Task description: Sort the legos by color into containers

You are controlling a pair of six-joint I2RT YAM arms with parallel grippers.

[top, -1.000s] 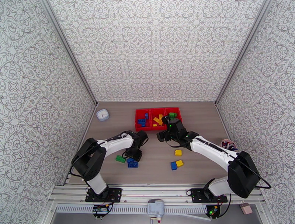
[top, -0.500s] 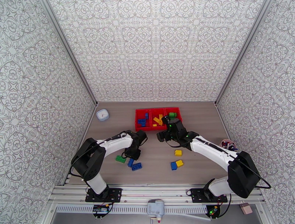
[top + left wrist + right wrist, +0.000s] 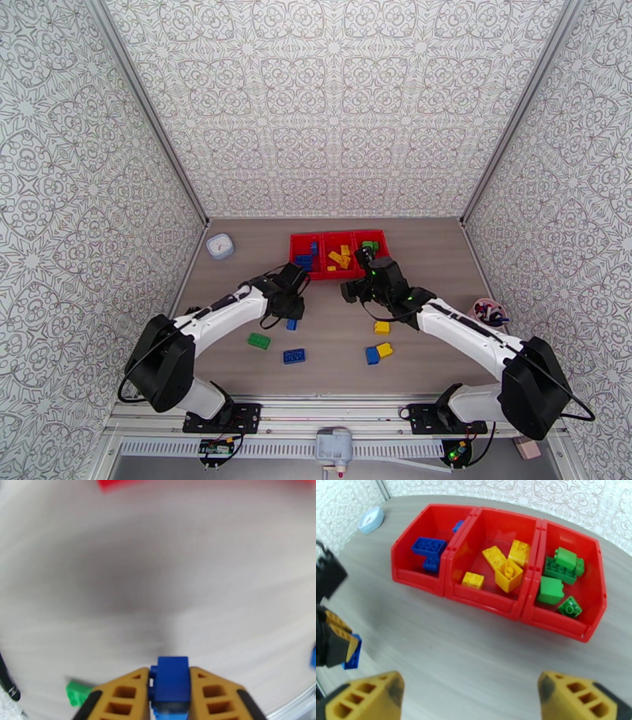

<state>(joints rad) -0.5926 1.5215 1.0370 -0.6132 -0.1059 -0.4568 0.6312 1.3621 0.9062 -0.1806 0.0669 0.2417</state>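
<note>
Fig. The two arms. On the left arm [image 3: 229, 308] and the right arm [image 3: 462, 325] we see white link shells between bulky black joint housings [image 3: 162, 367], each arm rising from a flat black base plate [image 3: 223, 417]. Thin black cables [image 3: 268, 320] loop beside the wrists. On the left gripper [image 3: 170, 673] and the right gripper [image 3: 472, 695] we note orange-yellow fingers [image 3: 126, 693] with open, truss-like cut-outs and black backs.

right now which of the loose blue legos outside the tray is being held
The small blue brick pinched between the left fingers. The wide blue brick and the blue brick beside a yellow one lie free on the table.
</note>
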